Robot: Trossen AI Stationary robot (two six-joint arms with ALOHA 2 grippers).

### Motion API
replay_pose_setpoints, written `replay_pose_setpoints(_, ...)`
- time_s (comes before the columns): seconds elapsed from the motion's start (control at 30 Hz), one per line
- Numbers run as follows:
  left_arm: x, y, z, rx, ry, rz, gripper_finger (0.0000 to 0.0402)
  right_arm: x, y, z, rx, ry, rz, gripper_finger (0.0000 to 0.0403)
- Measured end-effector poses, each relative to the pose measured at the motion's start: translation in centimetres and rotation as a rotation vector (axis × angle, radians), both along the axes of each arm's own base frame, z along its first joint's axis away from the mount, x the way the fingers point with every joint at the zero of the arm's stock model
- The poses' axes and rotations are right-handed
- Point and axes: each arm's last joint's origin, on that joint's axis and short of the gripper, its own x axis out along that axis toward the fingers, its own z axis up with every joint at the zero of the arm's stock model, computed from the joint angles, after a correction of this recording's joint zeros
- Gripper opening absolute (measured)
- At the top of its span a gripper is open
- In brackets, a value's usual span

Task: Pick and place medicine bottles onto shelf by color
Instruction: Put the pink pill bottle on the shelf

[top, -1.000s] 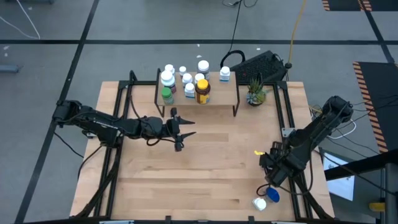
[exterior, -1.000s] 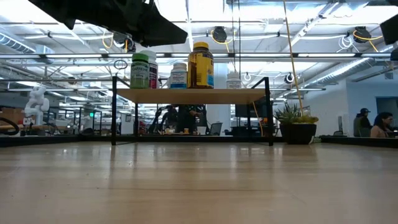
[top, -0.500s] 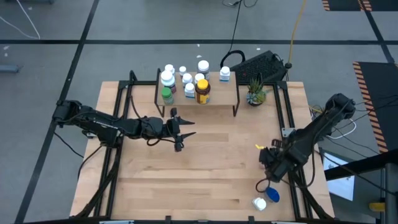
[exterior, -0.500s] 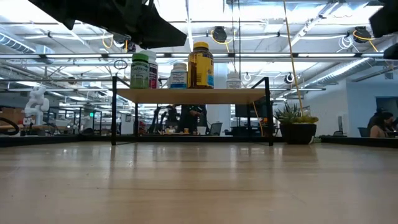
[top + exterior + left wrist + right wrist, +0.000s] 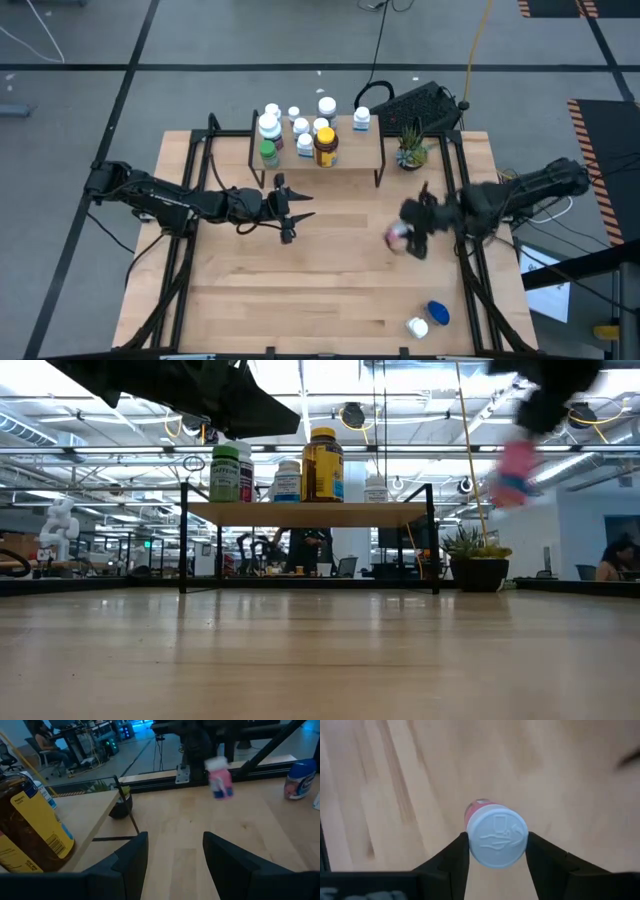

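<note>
The counter [image 5: 330,290] carries the shelf [image 5: 345,155] against its far edge, near the middle, with a small potted plant [image 5: 410,150] just beside the shelf's right end. The shelf holds a group of medicine bottles: a green bottle [image 5: 268,153] at its front left, several white bottles [image 5: 298,125] behind and beside it, and an amber bottle [image 5: 325,146] near the middle; the right half of the board shows only one small bottle [image 5: 362,120] at the back. The right end effector [image 5: 408,232] hangs above the right half of the counter, clamped on the cap of a pink-labelled bottle [image 5: 492,832], which hangs upright below the fingers and clear of the wood. The left end effector [image 5: 290,212] waits in front of the shelf's left end, fingers apart and empty. Two more bottles, one blue [image 5: 437,313] and one white [image 5: 417,327], lie near the counter's front right corner. The step in hand is judged to be the carry to the shelf. For a clean placement, keep the bottle vertical, approach the open right portion of the board from above rather than across the standing bottles, clear the plant, lower until the base seats flat, and release only then. Since the grip is on the cap alone, slow travel limits swinging.
</note>
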Motion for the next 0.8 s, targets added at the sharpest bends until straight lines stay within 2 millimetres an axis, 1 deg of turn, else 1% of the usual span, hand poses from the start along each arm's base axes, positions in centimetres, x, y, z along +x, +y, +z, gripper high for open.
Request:
replay_pose_setpoints(0.13,0.0,0.0,0.0,-0.003,-0.001,0.001,0.0191,2.9,-3.5,5.2,-0.107,-0.146,0.002,0.0158)
replay_pose_setpoints(0.23,0.0,0.0,0.0,-0.003,-0.001,0.001,0.0191,5.0,-6.9,9.0,-0.203,-0.213,-0.049,0.0158)
replay_pose_setpoints(0.27,0.0,0.0,0.0,-0.003,-0.002,0.001,0.0191,5.7,-8.1,10.1,-0.227,-0.223,-0.075,0.0158)
replay_pose_setpoints(0.33,0.0,0.0,0.0,-0.003,0.0,0.001,0.0191,7.0,-10.8,11.4,-0.248,-0.211,-0.143,0.0158)
replay_pose_setpoints(0.43,0.0,0.0,-0.1,-0.006,0.012,0.002,0.0191,8.7,-14.9,12.1,-0.207,-0.157,-0.249,0.0159)
replay_pose_setpoints(0.5,-0.1,0.0,-0.3,-0.008,0.03,0.003,0.0191,9.6,-17.4,11.9,-0.171,-0.111,-0.315,0.0159)
replay_pose_setpoints(0.57,-0.1,0.0,-0.5,-0.016,0.05,0.006,0.0191,10.5,-19.4,11.5,-0.161,-0.071,-0.356,0.0159)
replay_pose_setpoints(0.7,-0.2,0.0,-0.8,-0.024,0.076,0.009,0.0191,11.7,-21.9,10.8,-0.141,-0.009,-0.401,0.016)
replay_pose_setpoints(0.8,-0.2,0.0,-0.8,-0.028,0.082,0.01,0.0191,12.3,-22.8,10.0,-0.125,0.036,-0.417,0.0161)
